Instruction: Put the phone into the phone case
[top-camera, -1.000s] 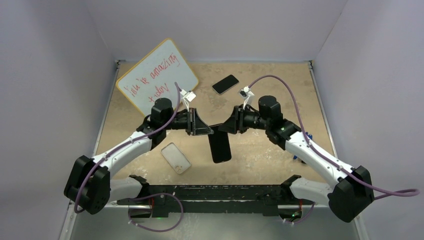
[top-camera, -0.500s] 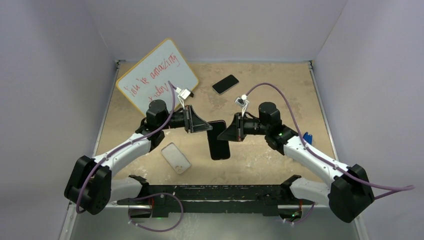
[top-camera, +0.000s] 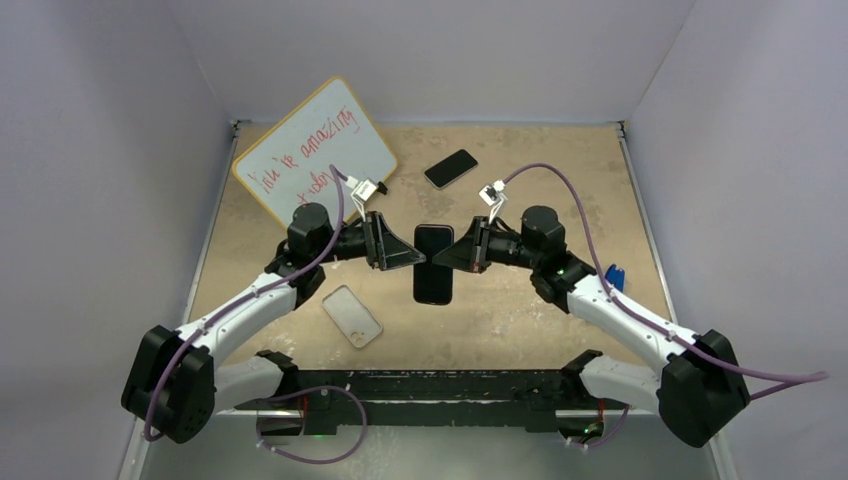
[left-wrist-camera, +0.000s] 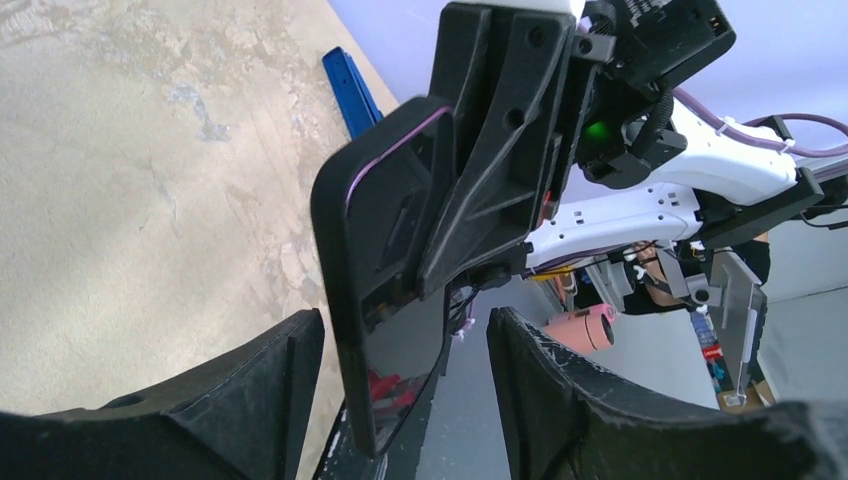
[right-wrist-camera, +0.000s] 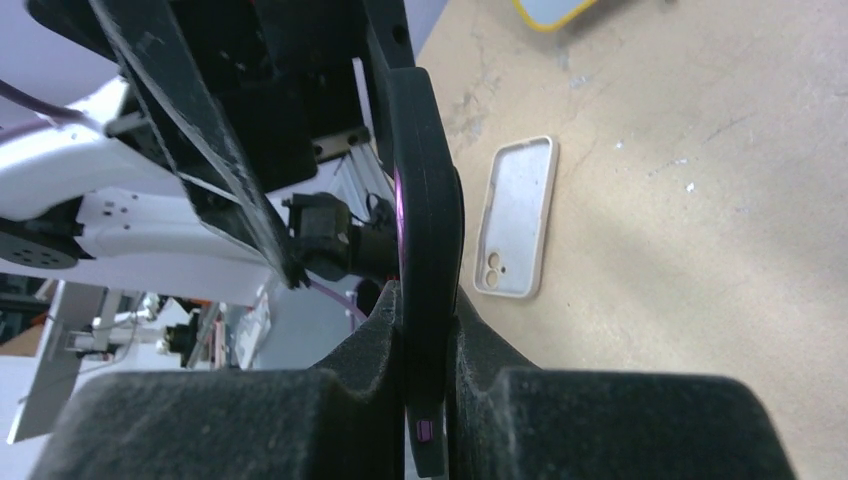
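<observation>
A black phone (top-camera: 434, 263) hangs in the air over the middle of the table. My right gripper (top-camera: 447, 254) is shut on its right edge; the right wrist view shows the phone (right-wrist-camera: 425, 220) edge-on, pinched between my pads (right-wrist-camera: 375, 345). My left gripper (top-camera: 417, 258) is open at the phone's left edge. In the left wrist view the phone (left-wrist-camera: 385, 290) stands between my spread fingers (left-wrist-camera: 255, 390), touching neither. The whitish phone case (top-camera: 352, 316) lies flat on the table, below and left of the phone, open side up; it also shows in the right wrist view (right-wrist-camera: 515, 215).
A yellow-framed whiteboard (top-camera: 315, 152) with red writing leans at the back left. A second dark phone (top-camera: 451, 168) lies at the back centre. A small blue object (top-camera: 612, 277) sits by my right arm. A black rail (top-camera: 440, 385) runs along the near edge.
The phone has moved up and away from the near edge, held in my right gripper. My left gripper opened around the phone's left edge.
</observation>
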